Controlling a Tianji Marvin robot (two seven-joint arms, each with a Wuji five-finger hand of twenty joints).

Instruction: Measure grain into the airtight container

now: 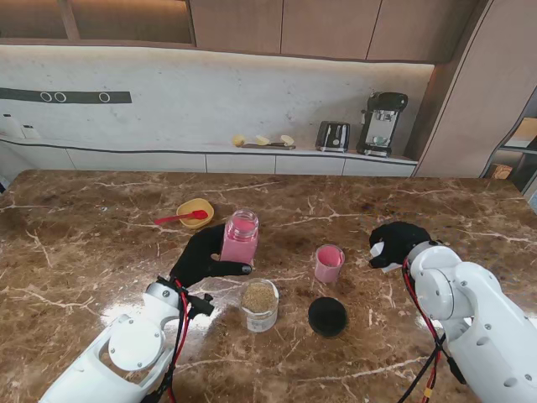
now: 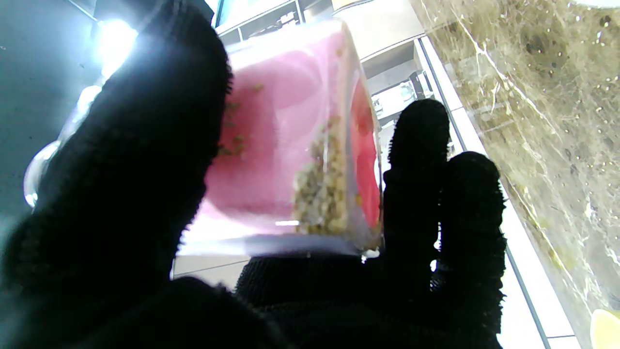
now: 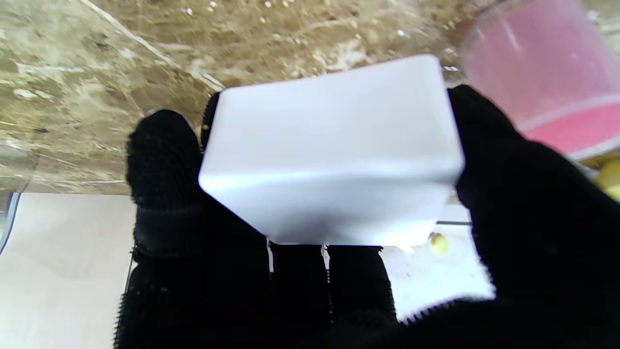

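Left hand [image 1: 204, 256]: clenched around a clear jar [image 1: 240, 238] with pink showing through its wall, fingers wrapped on its side; the wrist view shows a little grain [image 2: 322, 194] gathered against one side of the jar's inside, so the jar seems tipped, its long axis leaning somewhat from upright, mouth up in the stand view. Right hand [image 1: 394, 244]: clenched on a small white box-shaped thing [image 3: 334, 150], held just off or on the table; what it is cannot be told. Container of grain [image 1: 260, 304]: clear, open, nearly full, standing just nearer to me than the left hand and slightly to its right, close under the held jar. Black lid [image 1: 327, 316]: lying flat beside that container, between the two hands. Pink cup [image 1: 329, 263]: upright, to the left of the right hand and near it. Yellow bowl [image 1: 195, 211] with a red spoon [image 1: 179, 218]: beyond the left hand. Judgement: the left hand is the nearer one to the container, and any pour turns on the jar's mouth being brought over that open rim.
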